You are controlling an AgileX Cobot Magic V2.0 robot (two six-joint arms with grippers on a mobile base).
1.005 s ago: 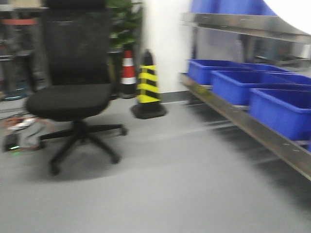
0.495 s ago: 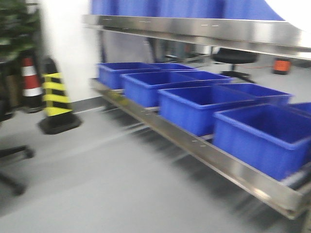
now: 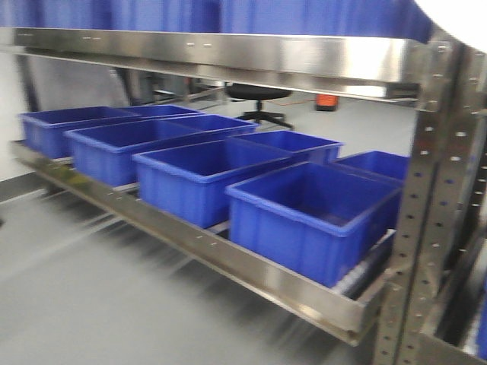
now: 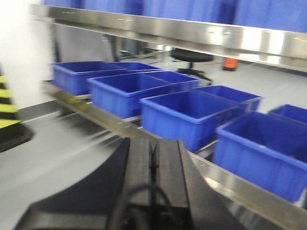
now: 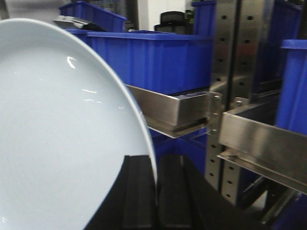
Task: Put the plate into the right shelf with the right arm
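Note:
My right gripper (image 5: 155,165) is shut on the rim of the white plate (image 5: 57,129), which stands on edge and fills the left of the right wrist view. A white corner of the plate (image 3: 456,14) shows at the top right of the front view. The right shelf (image 3: 251,262) is a steel rack with flat rails and perforated uprights (image 3: 422,190), holding blue bins (image 3: 304,217). It also shows in the right wrist view (image 5: 177,112), close behind the plate. My left gripper (image 4: 154,149) is shut and empty, in front of the lower rail (image 4: 249,199).
A row of several blue bins (image 4: 184,112) sits on the lower rail, with more bins (image 3: 228,11) on the upper level. A black stool (image 3: 259,95) and an orange object stand behind the rack. A yellow-black cone (image 4: 7,103) stands at the left.
The front view has swung right: the office chair and the cones have left the frame and the steel rack with its blue bins now fills it. The image is mostly sharp.

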